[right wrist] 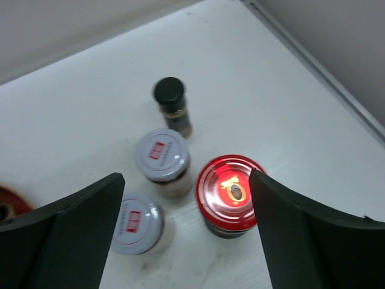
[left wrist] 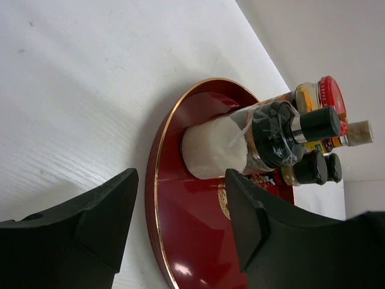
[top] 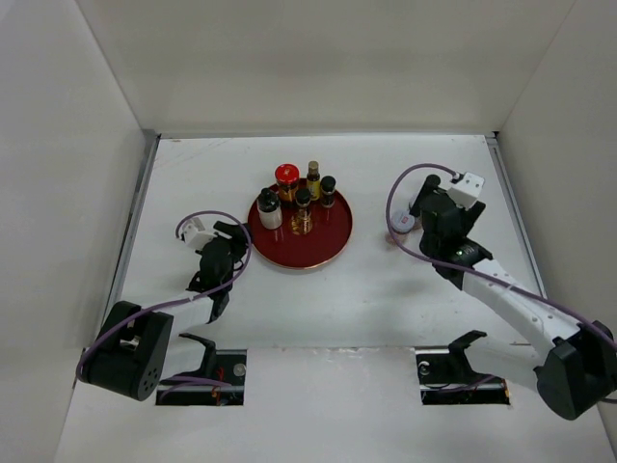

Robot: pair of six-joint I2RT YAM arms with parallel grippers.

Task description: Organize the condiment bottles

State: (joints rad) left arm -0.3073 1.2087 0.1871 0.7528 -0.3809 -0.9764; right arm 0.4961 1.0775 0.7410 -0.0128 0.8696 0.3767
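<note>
A: Condiment bottles [top: 299, 196], where are they?
B: Five stand on the red tray [top: 328, 249], mid-table. The left gripper [left wrist: 180, 211], just left of it, hangs partly open, empty.
A: Further right?
B: Four more jars [right wrist: 162, 156] stand on the table [top: 318, 299]: two white-capped, one red-capped, one black-capped. The right gripper [right wrist: 186, 179] hovers over them, spread wide, holding nothing.

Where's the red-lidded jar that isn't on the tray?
Right wrist view: the red-lidded jar stands on the table below the open right gripper, a white-capped jar close beside it.
</note>
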